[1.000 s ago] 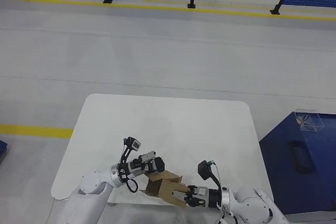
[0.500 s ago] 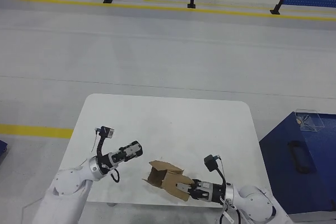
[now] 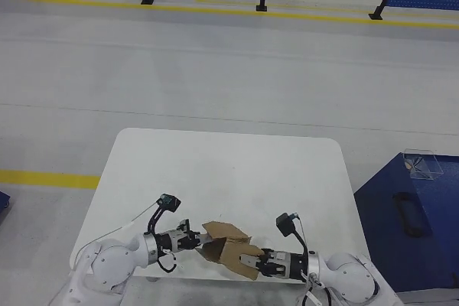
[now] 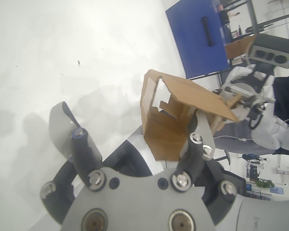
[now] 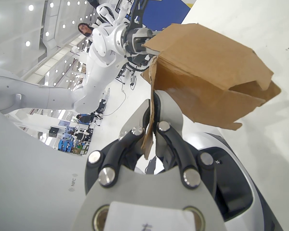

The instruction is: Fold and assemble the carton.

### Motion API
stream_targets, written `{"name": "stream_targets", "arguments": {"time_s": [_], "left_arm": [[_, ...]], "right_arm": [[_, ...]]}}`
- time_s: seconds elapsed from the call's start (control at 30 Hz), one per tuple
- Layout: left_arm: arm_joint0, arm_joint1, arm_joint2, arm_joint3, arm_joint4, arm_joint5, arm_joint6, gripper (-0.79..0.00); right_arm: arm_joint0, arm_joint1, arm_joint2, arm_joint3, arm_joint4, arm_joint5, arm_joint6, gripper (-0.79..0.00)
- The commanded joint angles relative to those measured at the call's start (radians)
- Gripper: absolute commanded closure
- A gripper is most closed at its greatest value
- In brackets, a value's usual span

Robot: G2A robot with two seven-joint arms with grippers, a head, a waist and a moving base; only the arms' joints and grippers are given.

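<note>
A brown cardboard carton (image 3: 228,246), partly opened into a tube with loose flaps, is held just above the white table (image 3: 229,168) near its front edge. My right gripper (image 3: 252,263) is shut on one of its flaps; the flap runs edge-on between the fingers (image 5: 159,102) in the right wrist view, with the carton's body (image 5: 207,73) beyond them. My left gripper (image 3: 201,239) is at the carton's opposite, open end. It is open (image 4: 132,118), one finger (image 4: 202,126) lying at the mouth of the carton (image 4: 183,97), the other finger (image 4: 62,111) off to the side over bare table.
The carton and both grippers are close to the table's front edge. A blue cabinet (image 3: 421,222) stands off the table's right side with a clear box (image 3: 419,162) on top. The rest of the tabletop is bare white.
The left gripper pulled away to the left half a second ago and has come back to the carton's open end. The right gripper kept its hold; the carton shifted slightly.
</note>
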Motion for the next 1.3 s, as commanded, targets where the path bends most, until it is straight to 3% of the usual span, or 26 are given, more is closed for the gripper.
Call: {"name": "stream_targets", "arguments": {"time_s": [0.0,0.03,0.1,0.17,0.2,0.4,0.43,0.47,0.5,0.67,0.83,1.1,1.27], "left_arm": [[-0.018,-0.002,0.034,0.013,0.005,0.011,-0.012,-0.686],[-0.031,-0.004,0.048,0.024,0.005,0.024,-0.013,-0.69],[-0.046,-0.005,0.07,0.038,0.024,0.04,-0.021,-0.576],[-0.067,-0.007,0.099,0.055,0.041,0.051,-0.031,-0.332],[-0.072,-0.007,0.106,0.062,0.049,0.057,-0.036,0.0],[-0.093,-0.007,0.132,0.072,0.047,0.071,-0.048,0.0],[-0.092,-0.006,0.129,0.072,0.031,0.072,-0.048,0.0],[-0.091,-0.005,0.127,0.072,0.018,0.073,-0.052,0.0],[-0.091,-0.005,0.124,0.072,0.002,0.075,-0.057,0.0],[-0.089,-0.005,0.095,0.087,-0.161,0.125,-0.07,0.0],[-0.101,-0.019,0.049,0.15,-0.593,0.174,-0.079,0.0],[-0.097,-0.021,0.05,0.152,-0.626,0.172,-0.068,0.0],[-0.133,-0.049,0.088,0.265,-1.076,0.503,-0.105,0.0]], "right_arm": [[0.001,0.001,-0.004,-0.004,-0.006,0.001,0.001,0.0],[0.002,0.001,-0.007,-0.007,-0.009,0.003,0.002,0.0],[0.003,0.002,-0.01,-0.01,-0.009,0.002,0.001,0.0],[0.005,0.003,-0.012,-0.011,-0.009,0.0,0.002,0.0],[0.006,0.003,-0.012,-0.012,-0.009,0.0,0.001,0.0],[0.009,0.006,-0.008,-0.005,-0.007,0.004,-0.009,0.0],[0.01,0.006,-0.006,-0.004,-0.01,0.009,-0.013,-0.083],[0.011,0.007,-0.005,-0.004,-0.011,0.011,-0.014,-0.628],[0.011,0.007,-0.004,-0.002,-0.013,0.013,-0.015,-0.785],[0.016,0.012,0.037,0.01,0.009,0.02,-0.049,-0.785],[-0.008,0.017,0.126,0.003,0.167,-0.02,-0.119,-0.785],[-0.008,0.016,0.133,0.002,0.144,-0.005,-0.147,-0.785],[-0.028,0.006,0.142,-0.02,-0.189,0.14,-0.431,-0.785]]}}
